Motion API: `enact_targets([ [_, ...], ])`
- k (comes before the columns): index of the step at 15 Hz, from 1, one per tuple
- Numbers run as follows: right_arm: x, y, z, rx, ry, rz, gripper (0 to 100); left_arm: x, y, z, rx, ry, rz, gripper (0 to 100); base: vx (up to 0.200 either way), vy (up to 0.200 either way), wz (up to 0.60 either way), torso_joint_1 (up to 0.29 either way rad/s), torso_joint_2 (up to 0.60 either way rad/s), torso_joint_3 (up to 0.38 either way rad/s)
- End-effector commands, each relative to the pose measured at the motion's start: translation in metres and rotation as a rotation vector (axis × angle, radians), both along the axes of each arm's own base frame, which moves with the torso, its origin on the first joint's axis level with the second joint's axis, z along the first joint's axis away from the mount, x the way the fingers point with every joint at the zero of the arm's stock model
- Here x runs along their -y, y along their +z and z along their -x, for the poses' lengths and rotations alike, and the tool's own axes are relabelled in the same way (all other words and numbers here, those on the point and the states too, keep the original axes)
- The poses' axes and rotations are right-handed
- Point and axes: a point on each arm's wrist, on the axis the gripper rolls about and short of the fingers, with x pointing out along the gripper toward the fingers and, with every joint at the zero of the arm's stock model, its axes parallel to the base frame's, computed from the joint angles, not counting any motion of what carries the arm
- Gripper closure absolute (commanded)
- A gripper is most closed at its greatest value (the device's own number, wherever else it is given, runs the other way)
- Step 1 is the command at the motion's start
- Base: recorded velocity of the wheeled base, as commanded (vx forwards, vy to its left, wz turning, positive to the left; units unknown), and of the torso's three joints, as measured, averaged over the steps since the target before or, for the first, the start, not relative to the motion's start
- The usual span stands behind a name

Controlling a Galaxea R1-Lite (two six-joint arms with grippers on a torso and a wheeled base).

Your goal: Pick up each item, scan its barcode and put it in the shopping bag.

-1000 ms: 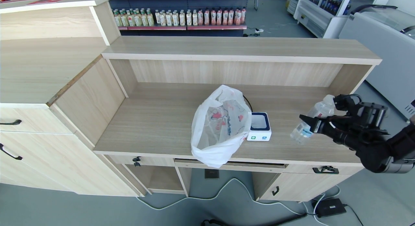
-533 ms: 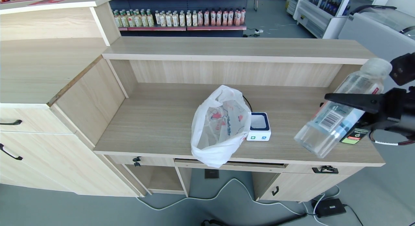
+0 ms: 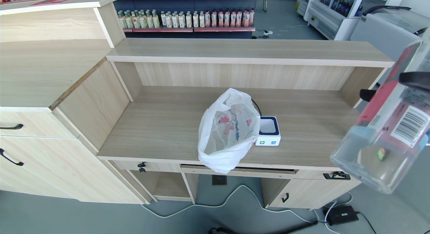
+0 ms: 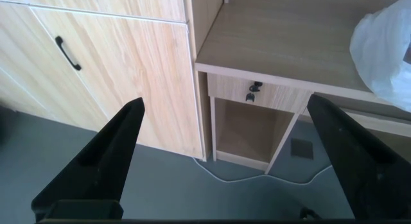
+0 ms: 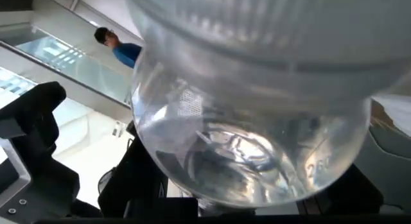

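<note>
Right tool [image 3: 381, 85]: pinching the water bottle [image 3: 386, 133] at its labelled middle, one finger on each side.
Bottle: clear, tilted base-down, barcode turned up toward the head camera, held high off the right end of the worktop [image 3: 161, 126].
Scanner [image 3: 268, 130]: well left of and below the tool, touching the shopping bag [image 3: 228, 130].
Left tool [image 4: 225, 166]: fingers spread, holding nothing, over the floor off the worktop's left front corner.
Risks, judged: the smooth round wall may slip or twist in the pinch. The barcode faces away from the scanner, so a misread is likely unless it is turned. The limp bag overhangs the front edge, so a nudge could drag it off.
Room: bare worktop lies between tool and scanner. The upper ledge [image 3: 248, 51] and right side panel [image 3: 364, 81] close in behind.
</note>
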Motion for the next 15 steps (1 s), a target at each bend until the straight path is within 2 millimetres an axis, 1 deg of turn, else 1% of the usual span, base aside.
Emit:
enact_targets([
  [1,-0.004,0.005,0.005,0.034,0.028,-0.006,100,0.000,0.000,0.000,0.001,0.001,0.000,0,0.000,0.000,0.00,0.000,0.00,0.000],
  [3,-0.008,0.007,0.010,0.051,0.062,-0.010,100,0.000,0.000,0.000,0.001,0.001,0.000,0,0.000,0.000,0.00,0.000,0.00,0.000],
  [4,-0.012,0.015,0.019,0.086,0.104,-0.020,100,0.000,0.000,0.000,0.001,0.001,0.000,0,0.000,0.000,0.00,0.000,0.00,0.000],
  [6,-0.016,0.019,0.028,0.123,0.169,-0.021,100,0.000,0.000,0.000,0.001,0.001,0.000,0,0.000,0.000,0.00,0.000,0.00,0.000],
  [7,-0.019,0.020,0.032,0.175,0.208,-0.022,100,0.000,0.000,0.000,0.001,0.001,0.000,0,0.000,0.000,0.00,0.000,0.00,0.000],
  [9,-0.022,0.020,0.032,0.244,0.219,-0.017,100,0.000,0.000,0.000,0.001,0.001,0.000,0,0.000,0.000,0.00,0.000,0.00,0.000],
  [13,-0.025,0.000,0.024,0.349,0.195,0.038,100,0.000,0.000,0.000,0.001,0.001,0.000,0,0.000,0.000,0.00,0.000,0.00,0.000],
  [15,-0.025,-0.003,0.023,0.360,0.194,0.047,100,0.000,0.000,0.000,0.001,0.001,0.000,0,0.000,0.000,0.00,0.000,0.00,0.000],
])
